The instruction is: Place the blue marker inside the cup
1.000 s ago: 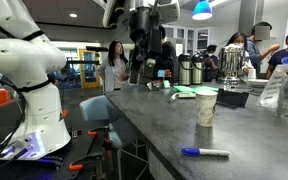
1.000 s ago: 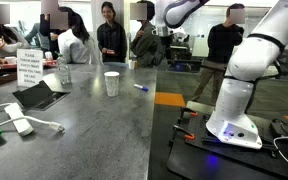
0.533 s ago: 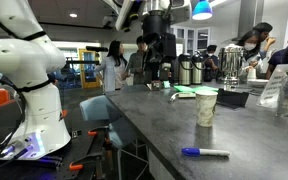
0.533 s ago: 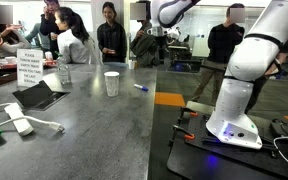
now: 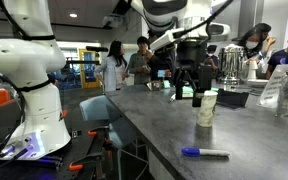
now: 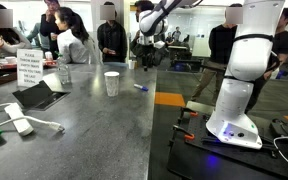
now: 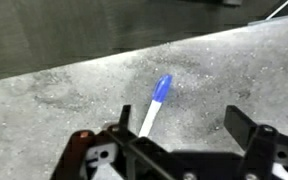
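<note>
One slim blue marker (image 5: 204, 153), dark blue end and pale barrel, lies flat on the grey speckled worktop (image 5: 154, 125) near its front edge, well apart from the cup. In an exterior view its long axis runs left-right, blue end left.

One tall pale paper cup (image 5: 206, 106) stands upright. Its print is too faint to read.

White placard (image 6: 29, 68): text partly legible.

Black fingers (image 7: 239, 122) spread wide, holding nothing, hanging beside the cup.

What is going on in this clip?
A robot arm is working over a grey table. Its gripper hangs open and empty above the tabletop. The wrist view looks down on the blue marker, which lies flat on the table. The cup stands upright, apart from the marker. The marker is not yet picked up.
</note>
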You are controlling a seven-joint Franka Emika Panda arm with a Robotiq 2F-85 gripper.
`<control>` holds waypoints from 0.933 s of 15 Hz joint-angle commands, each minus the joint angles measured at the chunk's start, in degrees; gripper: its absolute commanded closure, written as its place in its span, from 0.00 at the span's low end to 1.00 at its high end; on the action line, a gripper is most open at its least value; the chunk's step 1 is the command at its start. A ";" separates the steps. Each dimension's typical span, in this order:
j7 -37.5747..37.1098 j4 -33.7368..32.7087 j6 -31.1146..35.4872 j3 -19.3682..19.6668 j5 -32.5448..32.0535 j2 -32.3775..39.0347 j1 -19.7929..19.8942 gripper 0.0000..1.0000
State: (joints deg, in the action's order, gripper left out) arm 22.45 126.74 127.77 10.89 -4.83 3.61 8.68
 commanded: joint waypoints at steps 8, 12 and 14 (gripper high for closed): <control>6.68 -12.98 2.39 -2.16 4.50 18.35 6.97 0.00; 5.94 -14.26 2.66 -3.66 3.42 21.79 7.72 0.00; 5.99 -15.23 2.17 -4.52 3.77 22.96 7.86 0.00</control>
State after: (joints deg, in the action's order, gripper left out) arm 27.63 113.48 130.85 7.87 -1.87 25.21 15.45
